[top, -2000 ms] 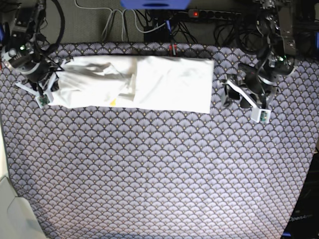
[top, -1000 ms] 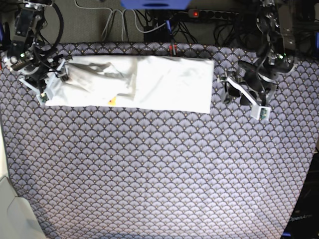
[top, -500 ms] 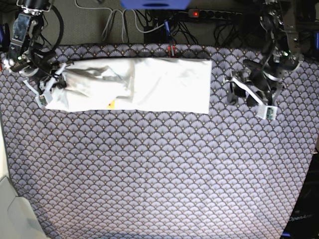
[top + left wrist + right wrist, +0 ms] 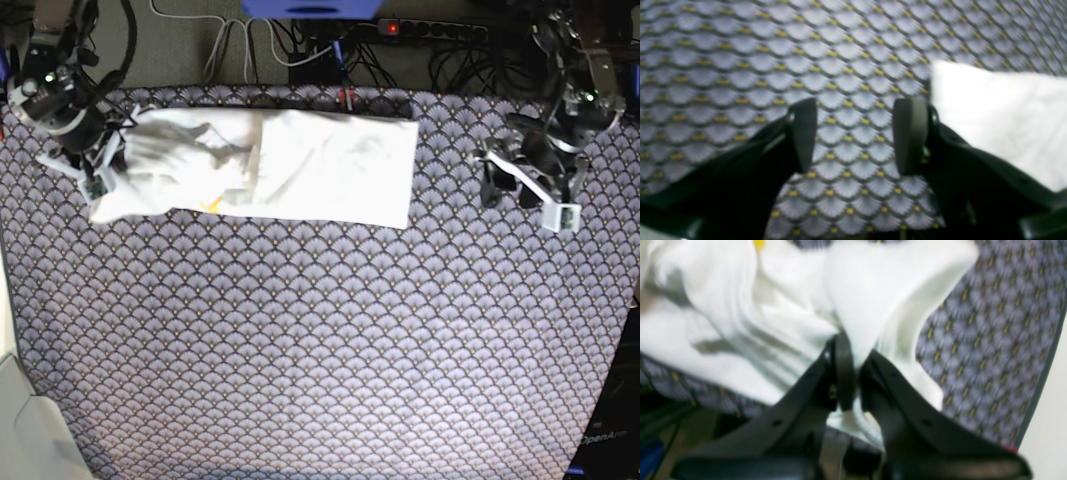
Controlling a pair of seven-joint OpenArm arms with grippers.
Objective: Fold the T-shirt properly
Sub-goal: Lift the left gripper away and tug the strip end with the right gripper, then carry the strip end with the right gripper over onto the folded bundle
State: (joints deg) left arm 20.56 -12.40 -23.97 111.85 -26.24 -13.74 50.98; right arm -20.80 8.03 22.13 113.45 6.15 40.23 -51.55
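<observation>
Two arms at work over a fan-patterned cloth [image 4: 320, 350], read across the base view from left to right. At far left, right gripper [image 4: 853, 373] pinched tight on a bunched white edge of the T-shirt [image 4: 270, 165], jaws closed on the fabric with cloth spilling out both sides; gripped there, most likely, to lift that end and carry it over for the next fold. Then the T-shirt itself, lying as a long white band along the far side of the cloth, rumpled and raised near the clamp, flat and smooth toward its right end, a small spot of yellow print peeping at the lower edge. Further right, bare cloth, then left gripper [image 4: 855, 136] hanging above the pattern, jaws partly apart, nothing between them, shirt corner [image 4: 1000, 116] just beside one finger but not touched; probably kept clear so as not to drag the flat end.
</observation>
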